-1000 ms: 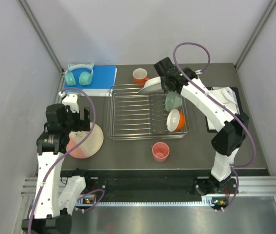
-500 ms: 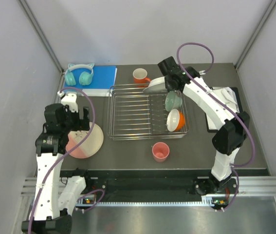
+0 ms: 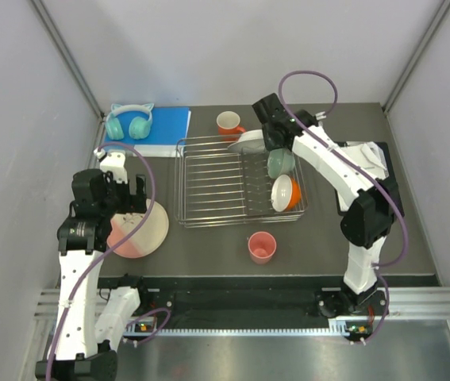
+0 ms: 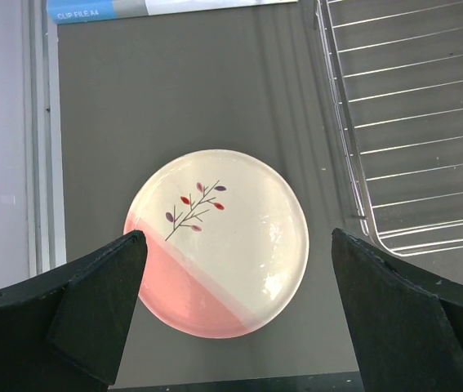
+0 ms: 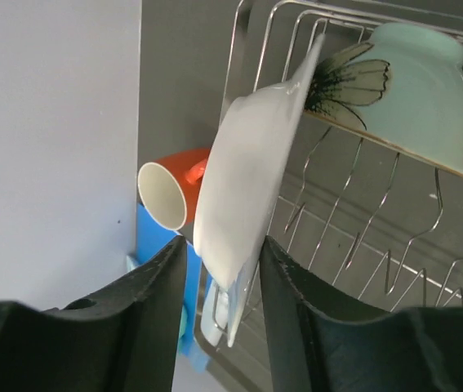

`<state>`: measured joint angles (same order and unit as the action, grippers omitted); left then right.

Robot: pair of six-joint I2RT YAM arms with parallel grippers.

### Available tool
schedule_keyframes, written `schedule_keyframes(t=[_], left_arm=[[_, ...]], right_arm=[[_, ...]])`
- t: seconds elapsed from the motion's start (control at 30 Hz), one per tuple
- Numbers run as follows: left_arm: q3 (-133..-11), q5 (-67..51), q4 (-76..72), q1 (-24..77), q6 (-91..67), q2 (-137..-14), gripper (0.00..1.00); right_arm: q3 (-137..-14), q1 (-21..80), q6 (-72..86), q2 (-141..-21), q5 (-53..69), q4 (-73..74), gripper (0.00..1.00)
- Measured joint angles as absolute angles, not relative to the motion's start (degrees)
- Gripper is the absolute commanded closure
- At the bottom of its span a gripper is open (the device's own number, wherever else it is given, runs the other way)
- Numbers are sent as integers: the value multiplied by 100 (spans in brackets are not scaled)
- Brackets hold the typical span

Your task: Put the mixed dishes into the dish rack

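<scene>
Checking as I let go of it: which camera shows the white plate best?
Right wrist: the white plate appears large and edge-on, between the opening fingers of the right gripper. Top external shows it small, partly under the right arm. Left wrist does not show it.

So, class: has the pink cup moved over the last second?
No. The pink cup sits at the same spot on the table, just in front of the dish rack's near rim.

Teal headphones (image 3: 140, 126) on blue folder (image 3: 171, 127)
</scene>
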<state>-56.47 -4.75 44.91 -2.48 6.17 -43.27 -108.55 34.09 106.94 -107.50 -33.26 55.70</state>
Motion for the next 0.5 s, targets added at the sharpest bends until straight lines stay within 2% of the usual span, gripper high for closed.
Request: schedule_keyframes(t=[0.5], left_arm=[[-5647,-530,4497,-248,620,-4324,1]], right_arm=[[-11150,3437,10287,-10844,-3599,5354,44]])
